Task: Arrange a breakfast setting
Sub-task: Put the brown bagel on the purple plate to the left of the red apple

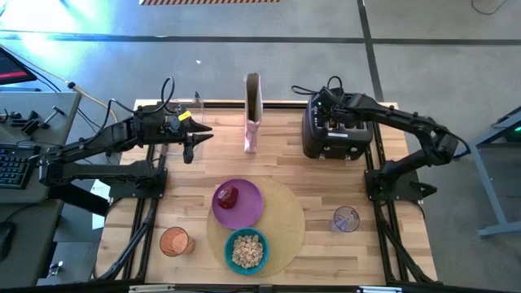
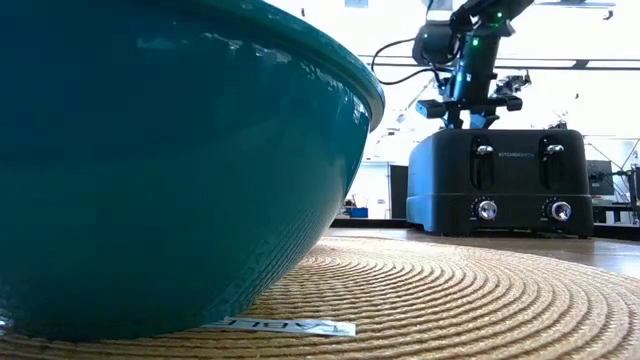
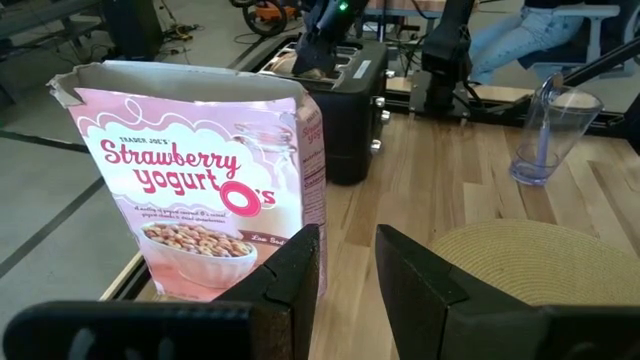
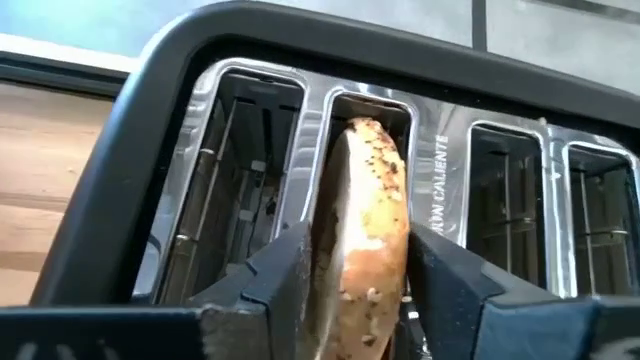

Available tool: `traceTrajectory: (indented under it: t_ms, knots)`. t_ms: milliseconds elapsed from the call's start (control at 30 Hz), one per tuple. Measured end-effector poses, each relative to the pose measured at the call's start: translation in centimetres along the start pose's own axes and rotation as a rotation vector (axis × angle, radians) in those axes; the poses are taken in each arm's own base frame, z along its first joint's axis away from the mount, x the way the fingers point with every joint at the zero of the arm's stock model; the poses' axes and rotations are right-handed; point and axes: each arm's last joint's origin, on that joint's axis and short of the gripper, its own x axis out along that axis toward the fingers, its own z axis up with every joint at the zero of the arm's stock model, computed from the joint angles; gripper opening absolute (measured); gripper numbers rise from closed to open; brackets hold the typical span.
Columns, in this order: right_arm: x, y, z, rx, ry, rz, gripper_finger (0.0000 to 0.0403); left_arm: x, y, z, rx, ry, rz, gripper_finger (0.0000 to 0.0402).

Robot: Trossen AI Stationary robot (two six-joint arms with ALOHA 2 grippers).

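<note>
Two arms were at the back of the table when I checked my feeds. My right gripper (image 4: pixel 352 275) hung over the black toaster (image 1: pixel 335 135), its fingers (image 4: pixel 285 270) closing on either side of the seeded bagel (image 4: pixel 368 215), which stood upright in the second slot. My left gripper (image 3: pixel 345 270) hovered beside the cereal box (image 3: pixel 200 190), which read "Strawberry Yogurt O's"; its jaws stood slightly apart with nothing between them.

Nearer the front edge I saw the round tan mat (image 1: pixel 289 216) carrying the purple plate (image 1: pixel 247 208), with the red fruit (image 1: pixel 228 195) resting on it. The teal bowl (image 1: pixel 247 251) of cereal (image 1: pixel 247 250) sat on the mat just beside the plate. The orange cup (image 1: pixel 174 242) stood off the mat on the left arm's side, and the clear glass (image 1: pixel 346 219) stood off it on the right arm's side.
</note>
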Motion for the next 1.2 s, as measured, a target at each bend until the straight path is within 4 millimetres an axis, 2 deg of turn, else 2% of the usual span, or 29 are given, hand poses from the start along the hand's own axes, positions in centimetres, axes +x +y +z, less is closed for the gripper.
traceTrajectory:
  t_ms: [633, 1000, 1200]
  knots:
    - [0.4, 0.0, -0.2, 0.017, 0.015, 0.004, 0.0048, 0.0, 0.0, 0.0, 0.000, 0.000, 0.000, 0.0090]
    - [0.3, -0.1, -0.2, 0.014, 0.016, 0.003, 0.0037, 0.0, 0.0, 0.0, 0.000, 0.000, 0.000, 0.0090]
    - [-1.0, -0.8, -0.1, 0.023, -0.013, 0.030, 0.0037, 0.0, 0.0, 0.0, 0.000, 0.000, 0.000, 0.0090]
